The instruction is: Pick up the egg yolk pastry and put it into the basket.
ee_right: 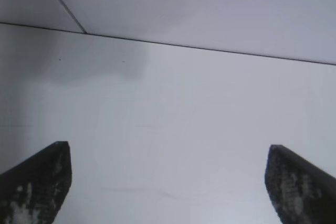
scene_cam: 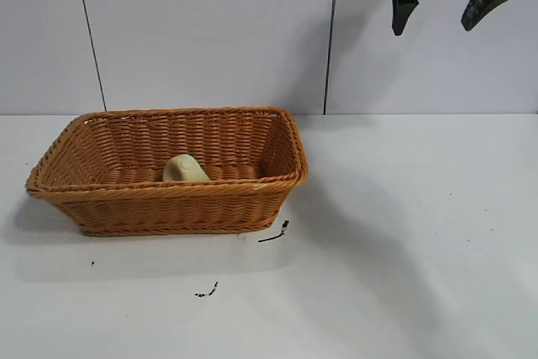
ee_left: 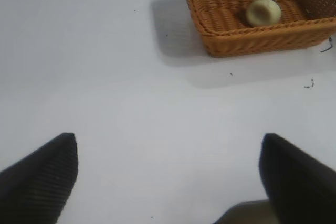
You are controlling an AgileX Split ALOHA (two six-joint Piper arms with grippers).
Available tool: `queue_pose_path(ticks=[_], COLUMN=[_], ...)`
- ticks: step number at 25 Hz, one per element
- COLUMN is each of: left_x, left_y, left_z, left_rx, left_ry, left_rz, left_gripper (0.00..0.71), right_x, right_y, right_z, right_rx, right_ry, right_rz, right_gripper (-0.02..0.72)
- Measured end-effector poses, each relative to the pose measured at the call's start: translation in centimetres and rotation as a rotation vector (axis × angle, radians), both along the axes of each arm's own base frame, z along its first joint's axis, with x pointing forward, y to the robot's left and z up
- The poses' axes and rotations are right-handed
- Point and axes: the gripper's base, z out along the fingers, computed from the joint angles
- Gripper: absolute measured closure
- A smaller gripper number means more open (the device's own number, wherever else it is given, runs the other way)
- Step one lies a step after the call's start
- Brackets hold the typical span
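Exterior: white table [scene_cam: 403,275]; wicker basket [scene_cam: 168,170] holding the egg yolk pastry [scene_cam: 185,169], likely light, soft, crumbly, best cupped gently at its sides. Right tool [scene_cam: 444,6] raised high, spread, empty.
Left wrist: left tool [ee_left: 168,169] spread, well apart from basket.
Right wrist: bare table only.

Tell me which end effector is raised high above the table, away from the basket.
The right end effector, open and empty, hangs high at the exterior view's upper right, far from the basket. The left one does not show there.
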Motion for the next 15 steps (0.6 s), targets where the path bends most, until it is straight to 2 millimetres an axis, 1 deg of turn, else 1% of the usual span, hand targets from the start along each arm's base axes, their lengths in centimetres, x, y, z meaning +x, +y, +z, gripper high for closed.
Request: queue_pose_path(ticks=[2, 3, 6, 7, 8, 11, 12, 14, 15], left_x=[0.0, 0.0, 0.0, 0.0, 0.0, 0.0, 0.0, 0.0, 0.0], left_y=[0.0, 0.0, 0.0, 0.0, 0.0, 0.0, 0.0, 0.0, 0.0], left_z=[0.0, 0.0, 0.0, 0.0, 0.0, 0.0, 0.0, 0.0, 0.0], left_rx=[0.000, 0.000, 0.000, 0.000, 0.000, 0.000, 0.000, 0.000, 0.000], left_ry=[0.000, 0.000, 0.000, 0.000, 0.000, 0.000, 0.000, 0.000, 0.000], left_rz=[0.000, 0.000, 0.000, 0.000, 0.000, 0.000, 0.000, 0.000, 0.000], left_gripper=[0.014, 0.014, 0.014, 0.014, 0.014, 0.014, 0.014, 0.014, 0.014], right_x=[-1.5, -2.5, -6.1, -7.6, -8.9, -14.1, -15.7, -19.4, -20.9], right_y=[0.0, -0.1, -0.2, -0.3, -0.3, -0.6, -0.6, -0.8, -0.9], right_z=[0.9, 1.7, 3.4, 4.4, 4.7, 6.9, 7.0, 8.0, 7.9], right_rx=[0.003, 0.007, 0.009, 0.010, 0.009, 0.011, 0.011, 0.012, 0.012], right_ry=[0.016, 0.012, 0.033, 0.023, 0.033, 0.010, 0.014, -0.012, -0.008], right_rz=[0.001, 0.001, 0.002, 0.002, 0.002, 0.001, 0.001, 0.001, 0.001], right_gripper=[0.010, 0.010, 0.010, 0.010, 0.010, 0.010, 0.010, 0.010, 0.010])
